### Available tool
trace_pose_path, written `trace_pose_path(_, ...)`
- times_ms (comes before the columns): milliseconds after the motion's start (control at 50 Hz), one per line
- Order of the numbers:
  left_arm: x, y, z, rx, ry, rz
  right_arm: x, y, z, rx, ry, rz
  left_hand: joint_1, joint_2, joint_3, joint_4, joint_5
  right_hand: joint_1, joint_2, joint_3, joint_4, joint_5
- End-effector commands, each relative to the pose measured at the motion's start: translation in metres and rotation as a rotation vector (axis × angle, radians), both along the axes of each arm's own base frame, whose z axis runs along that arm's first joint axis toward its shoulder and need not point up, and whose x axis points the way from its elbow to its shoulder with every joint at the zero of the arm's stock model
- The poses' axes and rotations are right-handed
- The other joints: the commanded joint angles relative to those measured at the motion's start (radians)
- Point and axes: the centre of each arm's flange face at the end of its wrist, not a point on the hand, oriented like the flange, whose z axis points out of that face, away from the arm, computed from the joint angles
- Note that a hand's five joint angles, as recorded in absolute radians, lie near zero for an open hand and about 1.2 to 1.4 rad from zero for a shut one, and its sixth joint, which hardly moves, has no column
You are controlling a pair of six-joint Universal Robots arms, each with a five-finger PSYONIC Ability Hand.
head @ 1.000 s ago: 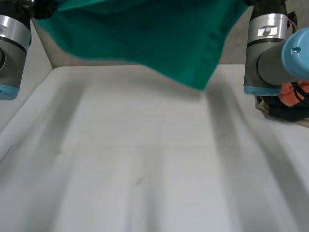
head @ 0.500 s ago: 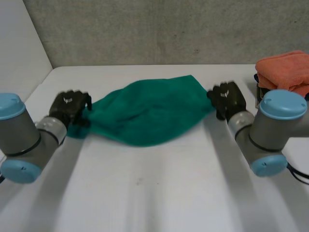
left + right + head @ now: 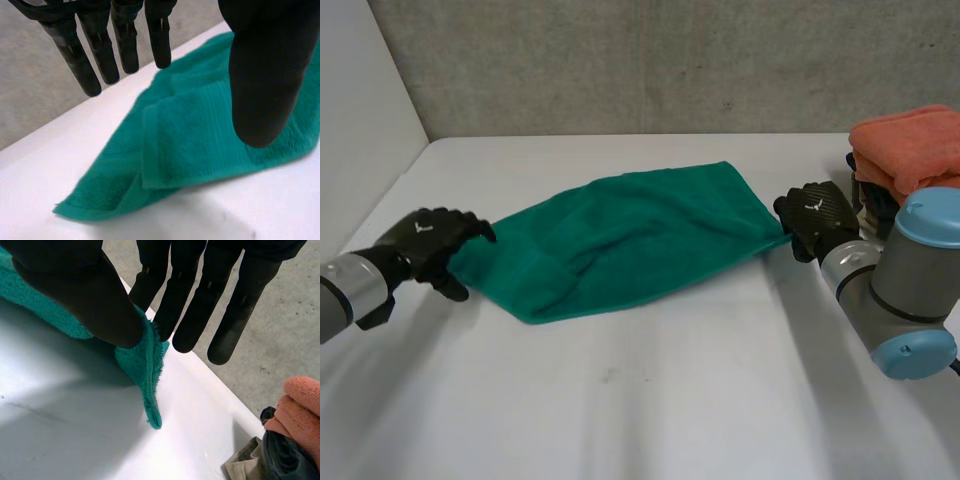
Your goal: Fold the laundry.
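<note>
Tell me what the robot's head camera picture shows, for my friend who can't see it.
A green towel lies spread across a white table with a black robot hand at each end: the left hand by its left corner, the right hand pinching its right corner. Folded orange cloth is piled beyond the right hand.

- Green towel (image 3: 630,235): one patch hidden under the thumb of the left hand (image 3: 265,75); the edge at the right hand (image 3: 85,295) is covered by that hand's thumb.
- Orange towels (image 3: 905,145), beyond the right hand: stack cut by the frame, lower part behind the right arm (image 3: 910,290).
- Dark cloth (image 3: 285,457) beneath them: cropped, kind unclear.
</note>
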Motion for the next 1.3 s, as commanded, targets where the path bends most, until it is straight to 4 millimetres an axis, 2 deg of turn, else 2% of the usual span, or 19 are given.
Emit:
trace_pose_path(20, 0.002, -0.01, -0.035, -0.022, -0.081, -0.103, 0.004, 0.006, -0.005, 0.013, 0.011, 0.012, 0.189, 0.191, 0.191, 0.189, 0.185, 0.26, 0.213, 0.206, 0.197, 0.198)
trace_pose_path(120, -0.005, -0.016, -0.049, -0.029, -0.1, -0.141, 0.004, 0.008, -0.007, 0.019, 0.013, 0.014, 0.239, 0.241, 0.241, 0.239, 0.235, 0.26, 0.213, 0.206, 0.197, 0.198)
trace_pose_path(400, -0.027, -0.036, -0.06, -0.092, -0.123, -0.148, 0.003, 0.01, -0.01, 0.03, 0.019, 0.007, 0.38, 0.382, 0.382, 0.38, 0.376, 0.26, 0.213, 0.206, 0.197, 0.198)
trace_pose_path(560, -0.031, -0.048, -0.068, -0.116, -0.159, -0.124, 0.001, 0.008, -0.01, 0.03, 0.019, 0.0, 0.448, 0.449, 0.449, 0.447, 0.443, 0.26, 0.213, 0.206, 0.197, 0.198)
trace_pose_path(640, -0.034, -0.053, -0.073, -0.132, -0.182, -0.124, 0.001, 0.008, -0.01, 0.028, 0.02, -0.001, 0.688, 0.689, 0.689, 0.687, 0.683, 0.26, 0.213, 0.206, 0.197, 0.198)
trace_pose_path(680, -0.034, -0.056, -0.073, -0.144, -0.199, -0.126, 0.0, 0.007, -0.006, 0.02, 0.02, -0.005, 0.992, 0.994, 0.994, 0.992, 0.988, 0.26, 0.213, 0.206, 0.197, 0.198)
trace_pose_path(700, -0.034, -0.057, -0.073, -0.146, -0.203, -0.122, 0.0, 0.007, -0.005, 0.018, 0.02, -0.007, 0.993, 0.995, 0.995, 0.993, 0.989, 0.26, 0.213, 0.206, 0.197, 0.198)
trace_pose_path(780, -0.033, -0.053, -0.05, -0.16, -0.218, -0.092, -0.002, 0.009, 0.013, -0.004, 0.031, -0.02, 0.993, 0.995, 0.995, 0.993, 0.989, 0.26, 0.213, 0.206, 0.197, 0.198)
trace_pose_path(900, -0.025, -0.029, 0.029, -0.216, -0.175, -0.014, -0.01, 0.018, 0.06, -0.051, 0.071, -0.033, 0.993, 0.995, 0.995, 0.993, 0.989, 0.26, 0.213, 0.206, 0.197, 0.198)
trace_pose_path(920, -0.023, -0.027, 0.039, -0.221, -0.159, -0.002, -0.014, 0.02, 0.076, -0.071, 0.085, -0.036, 0.993, 0.995, 0.995, 0.993, 0.989, 0.26, 0.213, 0.206, 0.197, 0.198)
trace_pose_path(980, -0.013, -0.013, 0.077, -0.236, -0.114, 0.041, -0.019, 0.026, 0.103, -0.107, 0.109, -0.048, 0.993, 0.995, 0.995, 0.993, 0.989, 0.26, 0.213, 0.206, 0.197, 0.198)
trace_pose_path(1020, -0.009, -0.001, 0.096, -0.229, -0.1, 0.058, -0.026, 0.035, 0.132, -0.147, 0.13, -0.062, 0.993, 0.995, 0.995, 0.993, 0.989, 0.26, 0.213, 0.206, 0.197, 0.198)
trace_pose_path(1040, -0.006, 0.011, 0.117, -0.244, -0.099, 0.071, -0.029, 0.038, 0.142, -0.16, 0.139, -0.065, 0.993, 0.995, 0.995, 0.993, 0.989, 0.26, 0.213, 0.206, 0.197, 0.198)
trace_pose_path(1080, -0.002, 0.024, 0.137, -0.257, -0.101, 0.079, -0.036, 0.049, 0.175, -0.225, 0.147, -0.077, 0.993, 0.995, 0.995, 0.993, 0.989, 0.26, 0.213, 0.206, 0.197, 0.198)
trace_pose_path(1120, -0.001, 0.044, 0.164, -0.283, -0.098, 0.08, -0.04, 0.056, 0.194, -0.264, 0.151, -0.085, 0.993, 0.995, 0.995, 0.993, 0.989, 0.26, 0.213, 0.206, 0.197, 0.198)
trace_pose_path(1160, 0.0, 0.051, 0.176, -0.297, -0.094, 0.08, -0.043, 0.065, 0.215, -0.301, 0.158, -0.089, 0.993, 0.995, 0.995, 0.993, 0.989, 0.26, 0.213, 0.206, 0.197, 0.198)
trace_pose_path(1200, 0.003, 0.055, 0.184, -0.289, -0.099, 0.087, -0.044, 0.069, 0.223, -0.306, 0.164, -0.084, 0.993, 0.995, 0.995, 0.993, 0.989, 0.26, 0.213, 0.206, 0.197, 0.198)
trace_pose_path(1260, 0.006, 0.055, 0.18, -0.235, -0.102, 0.103, -0.043, 0.07, 0.219, -0.239, 0.205, -0.057, 0.993, 0.995, 0.995, 0.993, 0.989, 0.26, 0.213, 0.206, 0.197, 0.198)
trace_pose_path(1300, 0.005, 0.052, 0.165, -0.151, -0.115, 0.096, -0.042, 0.068, 0.208, -0.176, 0.24, -0.031, 0.993, 0.995, 0.995, 0.993, 0.989, 0.26, 0.213, 0.206, 0.197, 0.198)
